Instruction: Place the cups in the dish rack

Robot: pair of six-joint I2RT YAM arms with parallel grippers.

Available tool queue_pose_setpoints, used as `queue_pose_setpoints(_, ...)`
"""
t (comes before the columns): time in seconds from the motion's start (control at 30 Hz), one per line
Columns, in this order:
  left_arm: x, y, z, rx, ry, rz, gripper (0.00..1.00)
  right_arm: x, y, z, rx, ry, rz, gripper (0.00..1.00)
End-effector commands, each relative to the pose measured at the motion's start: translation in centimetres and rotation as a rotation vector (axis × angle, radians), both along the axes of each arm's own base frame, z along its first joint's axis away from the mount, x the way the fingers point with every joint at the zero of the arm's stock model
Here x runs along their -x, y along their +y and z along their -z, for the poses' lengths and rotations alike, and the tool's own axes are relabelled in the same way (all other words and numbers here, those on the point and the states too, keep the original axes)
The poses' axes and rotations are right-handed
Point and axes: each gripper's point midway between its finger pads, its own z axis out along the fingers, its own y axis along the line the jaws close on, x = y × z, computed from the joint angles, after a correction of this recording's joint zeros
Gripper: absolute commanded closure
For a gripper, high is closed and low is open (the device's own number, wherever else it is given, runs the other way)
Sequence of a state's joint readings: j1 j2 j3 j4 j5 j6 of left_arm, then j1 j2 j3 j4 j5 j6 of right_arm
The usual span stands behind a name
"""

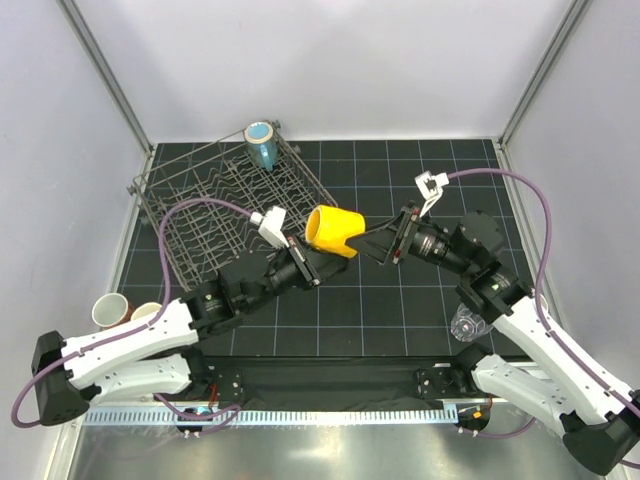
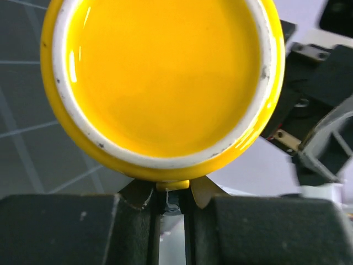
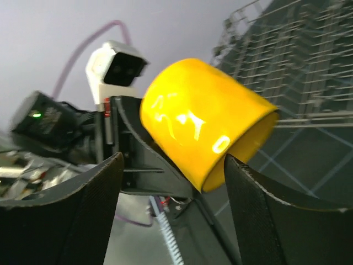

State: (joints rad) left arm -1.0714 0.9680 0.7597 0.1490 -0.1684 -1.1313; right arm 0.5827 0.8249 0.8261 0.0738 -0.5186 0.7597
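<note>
- Yellow cup [image 1: 335, 230] hangs tipped on its side just off the right edge of the dish rack [image 1: 210, 200], above the dark gridded surface [image 1: 380, 310].
- Left fingers [image 2: 132, 232] are pinched narrow on the cup's handle, its base facing their wrist camera.
- Right fingers [image 3: 71, 210] are spread wide on the cup's side away from the rack; whether they touch it cannot be told.
- Blue cup [image 1: 262, 143] sits at the rack's far corner.
- Clear tumbler [image 1: 467, 322] rests on the surface well right of the rack.
- Two more cups [image 1: 110, 310] stand on the surface left of the rack's near end.
</note>
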Motion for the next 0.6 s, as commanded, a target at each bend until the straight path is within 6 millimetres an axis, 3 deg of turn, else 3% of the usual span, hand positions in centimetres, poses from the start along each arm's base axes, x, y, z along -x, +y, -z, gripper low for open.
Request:
queue_pose_setpoints(0.0, -2.6, 4.2, -2.9, -0.167, -0.136, -0.174, 1.0, -2.4, -2.8, 2.3, 0.227, 0.0, 0.204, 0.25)
queue_pose_setpoints(0.07, -4.3, 6.1, -3.7, -0.224, -0.147, -0.235, 1.0, -3.1, -3.7, 3.1, 0.282, 0.015, 0.26, 0.24)
queue_pose_setpoints(0.13, -5.6, 7.4, -1.8, -0.352, -0.115, -0.246, 1.0, -3.6, -4.8, 4.5, 0.352, 0.03, 0.314, 0.24)
queue_pose_setpoints(0.17, -6.6, 8.2, -2.4, -0.367, -0.113, -0.266, 1.0, -3.5, -5.2, 4.7, 0.367, 0.03, 0.326, 0.24)
queue_pose_setpoints(0.2, -8.5, 10.1, -1.9, -0.404, -0.089, -0.321, 1.0, -3.5, -5.6, 5.2, 0.39, 0.041, 0.337, 0.24)
queue_pose_setpoints(0.23, -9.7, 10.7, -0.4, -0.465, -0.059, -0.319, 1.0, -3.5, -5.9, 5.5, 0.405, 0.033, 0.351, 0.24)
queue_pose_setpoints(0.3, -12.6, 13.3, -0.4, -0.516, -0.044, -0.411, 1.0, -3.2, -6.4, 5.9, 0.421, 0.035, 0.362, 0.24)
queue_pose_setpoints(0.37, -15.2, 14.9, 1.2, -0.616, -0.02, -0.464, 1.0, -3.1, -6.9, 6.3, 0.44, 0.03, 0.372, 0.24)
queue_pose_setpoints(0.4, -16.8, 16.5, 0.8, -0.625, -0.014, -0.518, 1.0, -2.8, -7.2, 6.5, 0.449, 0.031, 0.373, 0.24)
queue_pose_setpoints(0.47, -19.6, 17.5, 2.0, -0.686, -0.01, -0.559, 1.0, -2.8, -7.7, 6.7, 0.466, 0.028, 0.392, 0.24)
queue_pose_setpoints(0.53, -22.1, 19.0, 2.0, -0.719, -0.009, -0.618, 1.0, -2.5, -8.2, 6.9, 0.471, 0.03, 0.404, 0.24)
queue_pose_setpoints(0.57, -23.6, 19.3, 3.5, -0.763, 0.018, -0.63, 1.0, -2.5, -8.4, 6.9, 0.472, 0.029, 0.415, 0.24)
